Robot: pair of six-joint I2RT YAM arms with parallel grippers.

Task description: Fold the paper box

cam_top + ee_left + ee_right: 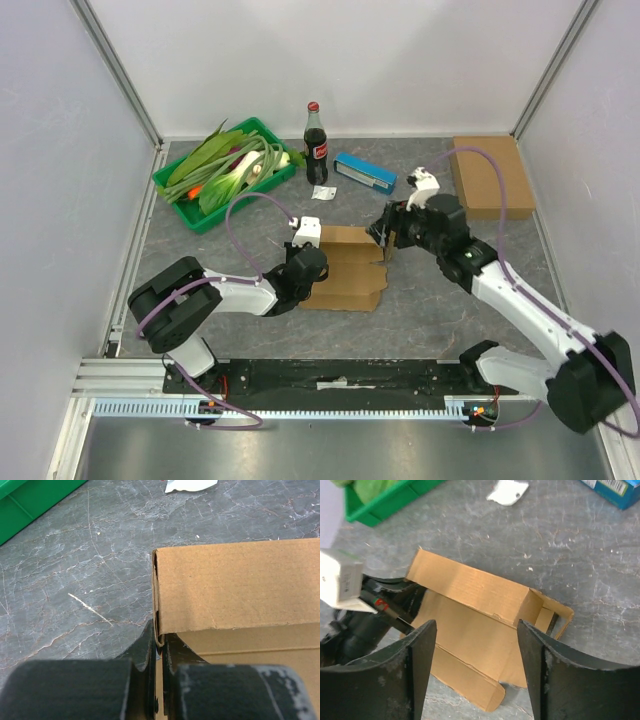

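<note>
The paper box (345, 268) is brown cardboard, partly folded, lying in the middle of the table between both arms. My left gripper (304, 268) is at its left end. The left wrist view shows that gripper (160, 643) shut on the raised left wall of the paper box (235, 585), pinching the folded edge. My right gripper (386, 236) hovers over the box's right end. In the right wrist view it (476, 626) stands wide open above the paper box (470, 605), holding nothing, with a raised flap (540, 612) at the far right corner.
At the back left sits a green tray (196, 212) of vegetables. A cola bottle (316, 145), a white scrap (321, 192) and a blue carton (364, 172) lie behind the box. A flat brown cardboard piece (490, 175) lies at the back right.
</note>
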